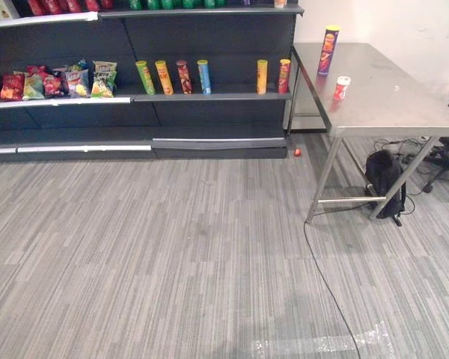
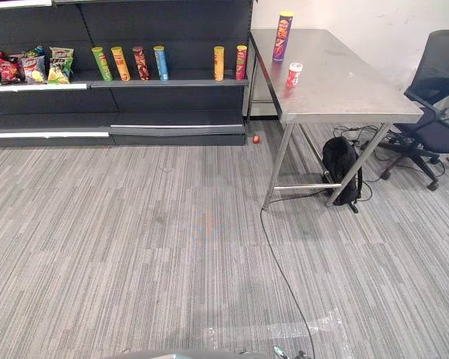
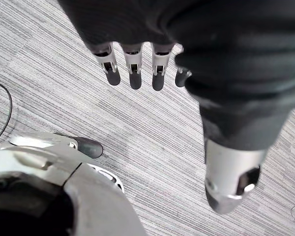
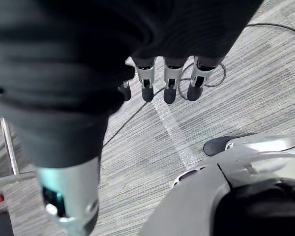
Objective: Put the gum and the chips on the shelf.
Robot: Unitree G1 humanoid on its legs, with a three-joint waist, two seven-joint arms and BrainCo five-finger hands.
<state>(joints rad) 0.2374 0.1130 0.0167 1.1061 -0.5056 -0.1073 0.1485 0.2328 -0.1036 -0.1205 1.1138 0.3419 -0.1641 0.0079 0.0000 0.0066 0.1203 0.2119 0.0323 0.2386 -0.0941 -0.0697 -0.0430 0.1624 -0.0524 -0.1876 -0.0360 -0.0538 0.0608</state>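
Note:
A tall chips can (image 1: pixel 328 50) with a yellow lid stands upright at the back of the steel table (image 1: pixel 393 97). In front of it on the tabletop stands the gum (image 1: pixel 342 87), a small white and red tub. The dark shelf (image 1: pixel 209 96) stands to the left of the table, its middle board carrying several chips cans (image 1: pixel 183 76) with a gap between them. My left hand (image 3: pixel 133 66) hangs over the carpet with straight fingers and holds nothing. My right hand (image 4: pixel 169 81) also hangs open over the floor, far from the table.
Snack bags (image 1: pixel 56 82) fill the left part of the middle board. A small red thing (image 1: pixel 297 152) lies on the floor by the shelf's base. A black backpack (image 2: pixel 340 168) leans under the table and an office chair (image 2: pixel 434 112) stands at its right. Grey carpet stretches between me and the shelf.

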